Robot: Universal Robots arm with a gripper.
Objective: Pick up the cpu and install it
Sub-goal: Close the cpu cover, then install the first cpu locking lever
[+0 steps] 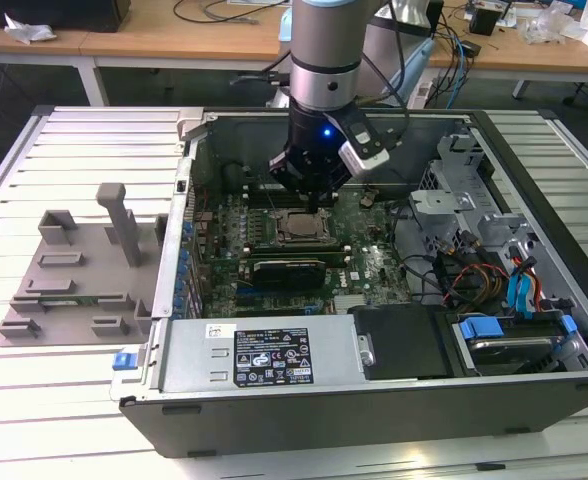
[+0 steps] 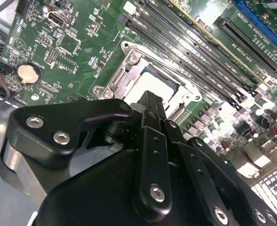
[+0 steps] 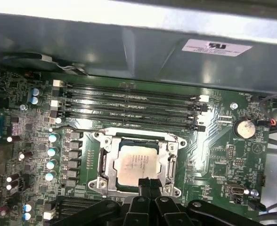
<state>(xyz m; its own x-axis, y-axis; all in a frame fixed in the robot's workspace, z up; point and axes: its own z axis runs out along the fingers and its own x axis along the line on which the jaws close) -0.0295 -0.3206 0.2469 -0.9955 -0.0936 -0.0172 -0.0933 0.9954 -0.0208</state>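
The cpu [image 1: 296, 226] lies flat inside the metal-rimmed socket frame [image 1: 277, 216] on the green motherboard, its silvery-beige top plate [image 3: 134, 164] facing up. The socket frame [image 3: 105, 162] is open around it. My gripper [image 1: 319, 205] hangs straight over the socket from the arm. In the first wrist view my gripper [image 3: 147, 181] has its black fingers pressed together at the chip's near edge, with nothing seen between them. In the second wrist view the gripper [image 2: 150, 97] points down at the cpu [image 2: 145, 77] in the socket frame [image 2: 124, 70].
Memory slots [image 3: 129, 101] run beside the socket, next to the case wall [image 3: 129, 52]. A coin battery [image 3: 245, 127] sits on the board. The power supply [image 1: 264, 355], cables [image 1: 464, 270] and drive bay [image 1: 514, 335] crowd the case. A grey fixture [image 1: 74, 270] stands outside on the exterior view's left.
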